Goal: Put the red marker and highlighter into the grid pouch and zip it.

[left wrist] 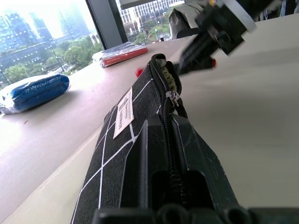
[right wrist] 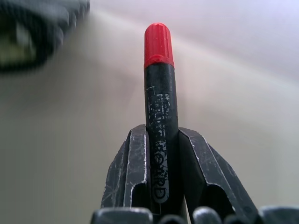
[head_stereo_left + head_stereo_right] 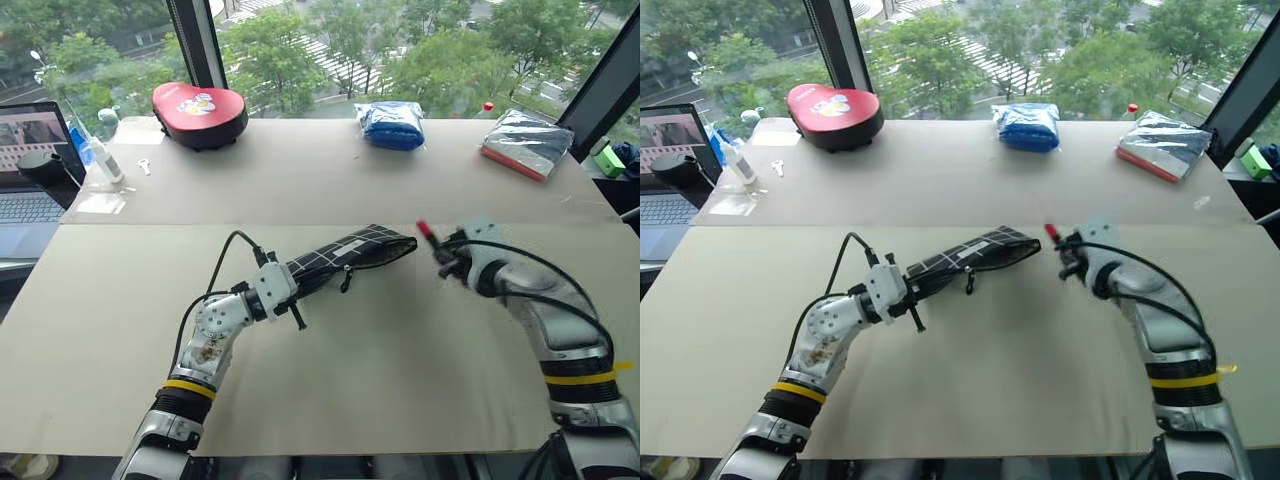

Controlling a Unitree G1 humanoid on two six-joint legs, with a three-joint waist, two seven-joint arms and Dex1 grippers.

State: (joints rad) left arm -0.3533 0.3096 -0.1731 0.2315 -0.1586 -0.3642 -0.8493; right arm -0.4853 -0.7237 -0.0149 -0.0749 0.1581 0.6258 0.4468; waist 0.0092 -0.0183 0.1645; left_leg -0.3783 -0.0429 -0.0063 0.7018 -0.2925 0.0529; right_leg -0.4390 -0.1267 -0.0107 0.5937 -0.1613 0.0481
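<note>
1. Red-capped and black-barrelled, the red marker (image 2: 160, 116) sits clamped between the two fingers of the right end effector (image 3: 447, 256), cap pointing ahead toward the pouch's open end.
2. Black fingers of the left end effector (image 1: 174, 186) are closed on the zipper edge of the grid pouch (image 3: 345, 257), holding it lifted off the surface (image 3: 400, 370) with its open mouth turned toward the marker.
3. Marker tip and pouch mouth are near each other but apart; a gap of bare surface shows between them in the head views.
4. Step in hand, as I judge it: feed the marker into the mouth. To do it well, line the barrel up with the pouch's long axis, enter cap-first above the lower lip, and let go only once most of the barrel is inside, so it cannot tip back out.
5. Left grip should hold firm and keep the mouth gaping; a sagging lip could catch the cap.
6. Left wrist view shows the white label, the zipper pull (image 1: 173, 97) near the open end and a pale lining inside, the last of which the head views do not resolve.
7. Head views place the far items: a red case (image 3: 200, 112), a blue bag (image 3: 392, 124), a laptop (image 3: 30, 160).
8. Highlighter: I cannot tell where it is.
</note>
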